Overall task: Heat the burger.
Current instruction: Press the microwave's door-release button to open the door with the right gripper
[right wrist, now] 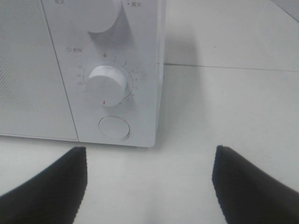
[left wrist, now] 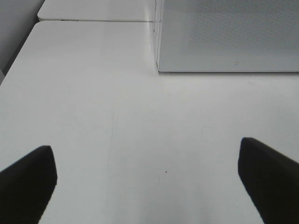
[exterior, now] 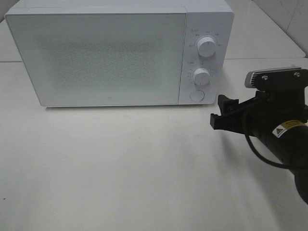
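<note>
Microwave point(exterior: 96, 57): white, boxy, speckled matte door shut; two round knobs point(exterior: 201, 76), flat round button point(exterior: 196, 95). Smooth white table point(exterior: 120, 168). Black right gripper point(exterior: 222, 111) and left gripper point(left wrist: 145, 144): both spread wide, empty (burger seen in no view).

You see a microwave point(exterior: 119, 53) with a smooth, white, plastic-looking shell and a finely dotted door point(exterior: 91, 62). The table point(exterior: 120, 168) looks smooth and a little shiny. The right gripper point(exterior: 219, 113) looks matt black.

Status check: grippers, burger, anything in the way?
Left gripper open, empty, above table. Right gripper open, empty, facing microwave control panel. Burger not in view; microwave door shut. No obstruction seen.
</note>
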